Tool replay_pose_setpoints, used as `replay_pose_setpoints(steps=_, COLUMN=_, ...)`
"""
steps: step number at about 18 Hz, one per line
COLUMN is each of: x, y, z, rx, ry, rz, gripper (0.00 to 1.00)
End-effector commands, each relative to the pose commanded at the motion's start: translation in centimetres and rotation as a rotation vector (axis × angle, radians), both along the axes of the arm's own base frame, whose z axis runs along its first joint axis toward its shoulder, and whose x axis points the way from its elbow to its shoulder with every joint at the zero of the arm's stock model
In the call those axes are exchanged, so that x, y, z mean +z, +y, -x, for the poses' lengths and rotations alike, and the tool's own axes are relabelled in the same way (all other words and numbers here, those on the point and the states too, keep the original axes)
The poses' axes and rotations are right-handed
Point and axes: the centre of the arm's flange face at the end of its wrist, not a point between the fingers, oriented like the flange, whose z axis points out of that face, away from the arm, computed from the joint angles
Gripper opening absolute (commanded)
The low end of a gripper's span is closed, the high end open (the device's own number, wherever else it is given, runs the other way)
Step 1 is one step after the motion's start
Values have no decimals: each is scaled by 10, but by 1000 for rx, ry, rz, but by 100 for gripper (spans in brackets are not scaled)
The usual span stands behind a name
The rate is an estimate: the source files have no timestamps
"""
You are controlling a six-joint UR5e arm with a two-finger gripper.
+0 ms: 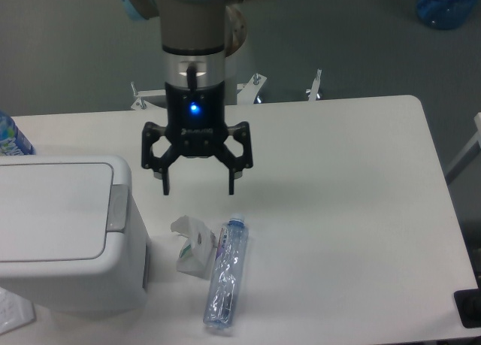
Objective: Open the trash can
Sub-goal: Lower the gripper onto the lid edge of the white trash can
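The trash can (64, 232) is a big white boxy bin at the left front of the table. Its flat lid lies down shut, and a grey push tab (118, 207) runs along the lid's right edge. My gripper (198, 190) hangs above the table just right of the bin, fingers pointing down and spread wide open with nothing between them. Its left fingertip is a short way right of the grey tab and higher than it.
A crumpled white carton (192, 245) and a clear plastic bottle (225, 272) lie on the table right of the bin, below the gripper. A blue-labelled bottle (11, 137) stands at the left edge behind the bin. The white table (353, 210) stretches to the right.
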Motion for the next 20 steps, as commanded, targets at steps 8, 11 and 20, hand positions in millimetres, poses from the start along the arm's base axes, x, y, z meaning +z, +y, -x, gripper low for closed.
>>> replay_pose_setpoints(steps=8, x=-8, y=13, z=-22, rx=-42, ry=-10, rz=12, gripper=100)
replay_pose_setpoints(steps=11, x=-12, y=19, z=-26, rx=-53, ry=-14, rz=15, gripper=100)
replay_pose_setpoints(steps=20, x=-14, y=22, z=-32, rx=-28, ry=-36, rz=10, gripper=100)
